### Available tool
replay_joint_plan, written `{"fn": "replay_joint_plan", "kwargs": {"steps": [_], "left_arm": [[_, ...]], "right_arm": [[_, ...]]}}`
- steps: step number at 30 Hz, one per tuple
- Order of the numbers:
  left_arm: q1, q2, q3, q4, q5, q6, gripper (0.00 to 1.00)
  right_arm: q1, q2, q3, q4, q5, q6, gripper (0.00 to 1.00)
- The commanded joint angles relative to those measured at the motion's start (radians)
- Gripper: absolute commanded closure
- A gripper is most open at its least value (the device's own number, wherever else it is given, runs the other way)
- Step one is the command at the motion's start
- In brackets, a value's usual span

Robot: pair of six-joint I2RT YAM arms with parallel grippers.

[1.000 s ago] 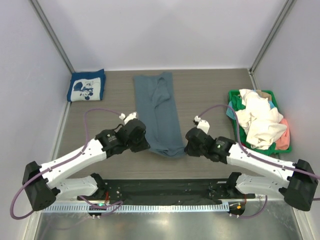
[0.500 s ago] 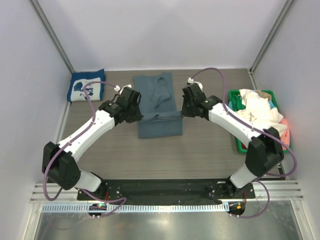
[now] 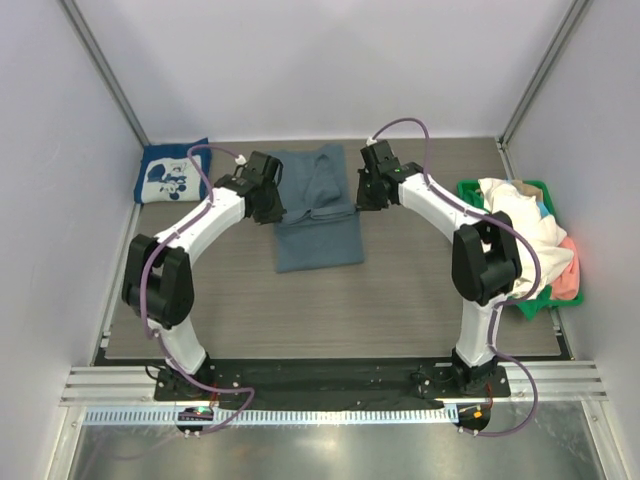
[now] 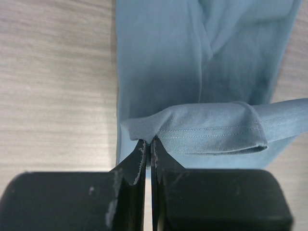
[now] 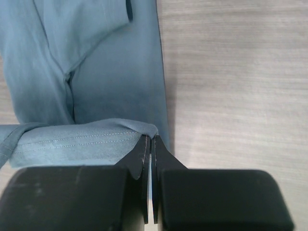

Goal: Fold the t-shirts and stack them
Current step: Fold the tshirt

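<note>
The slate-blue t-shirt [image 3: 318, 215] lies on the table's middle back, its near third doubled over the middle. My left gripper [image 3: 272, 208] is shut on the hem's left corner [image 4: 139, 127], and my right gripper [image 3: 362, 200] is shut on the hem's right corner [image 5: 144, 129]. Both hold the hem stretched above the lower layer [image 4: 159, 57]. A folded navy t-shirt with a white cartoon print [image 3: 172, 173] sits at the back left. More t-shirts, white and cream with pink and teal showing [image 3: 522, 240], are heaped in the basket.
A green plastic basket [image 3: 466, 192] stands at the right edge of the table. Grey walls and metal posts close in the back and sides. Bare wood-grain tabletop [image 3: 330, 310] stretches between the shirt and the arm bases.
Both arms have carried the shirt's near hem away from the bases toward the back, folding up the long shirt's near third. Both grips have stayed shut on the hem corners.
</note>
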Motion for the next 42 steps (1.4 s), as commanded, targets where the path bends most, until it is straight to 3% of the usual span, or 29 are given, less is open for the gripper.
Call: {"fn": "replay_joint_plan", "kwargs": {"steps": [1, 11, 14, 15, 16, 18, 19, 22, 24, 25, 27, 32, 39, 42], "left_arm": [[0.020, 0.039, 0.054, -0.001, -0.004, 0.038, 1.00], [0.054, 0.181, 0.137, -0.013, 0.014, 0.038, 0.96], [0.090, 0.278, 0.265, -0.097, 0.028, 0.040, 0.80], [0.115, 0.303, 0.355, -0.114, 0.052, 0.038, 0.77], [0.129, 0.333, 0.402, -0.152, 0.065, 0.038, 0.70], [0.168, 0.426, 0.538, -0.213, 0.095, 0.041, 0.69], [0.178, 0.456, 0.695, -0.309, 0.091, 0.049, 0.67], [0.182, 0.495, 0.853, -0.410, 0.103, 0.075, 0.57], [0.176, 0.432, 0.754, -0.354, 0.151, 0.089, 0.49], [0.175, 0.341, 0.606, -0.273, 0.170, 0.083, 0.42], [0.170, 0.253, 0.429, -0.188, 0.192, 0.055, 0.39], [0.138, -0.027, -0.049, 0.042, 0.237, -0.003, 0.39], [0.090, -0.212, -0.401, 0.193, 0.252, -0.060, 0.39], [0.087, -0.217, -0.466, 0.274, 0.282, -0.090, 0.40]], "right_arm": [[-0.018, 0.047, 0.070, 0.005, -0.011, -0.032, 0.99], [-0.042, 0.180, 0.194, -0.001, -0.007, -0.021, 0.99], [-0.070, 0.266, 0.316, -0.038, -0.027, -0.028, 0.72], [-0.079, 0.294, 0.423, -0.054, -0.034, -0.036, 0.55], [-0.102, 0.365, 0.493, -0.074, -0.071, -0.039, 0.48], [-0.124, 0.433, 0.710, -0.142, -0.143, -0.041, 0.39], [-0.136, 0.475, 0.770, -0.166, -0.174, -0.038, 0.38], [-0.154, 0.437, 0.794, -0.199, -0.206, -0.041, 0.36], [-0.153, 0.314, 0.596, -0.147, -0.212, -0.032, 0.37], [-0.154, 0.261, 0.503, -0.116, -0.220, -0.024, 0.37], [-0.151, 0.114, 0.211, 0.002, -0.237, 0.019, 0.36], [-0.122, -0.087, -0.239, 0.181, -0.324, 0.062, 0.36], [-0.095, -0.152, -0.482, 0.300, -0.406, 0.071, 0.36], [-0.088, -0.132, -0.508, 0.339, -0.416, 0.083, 0.37]]}}
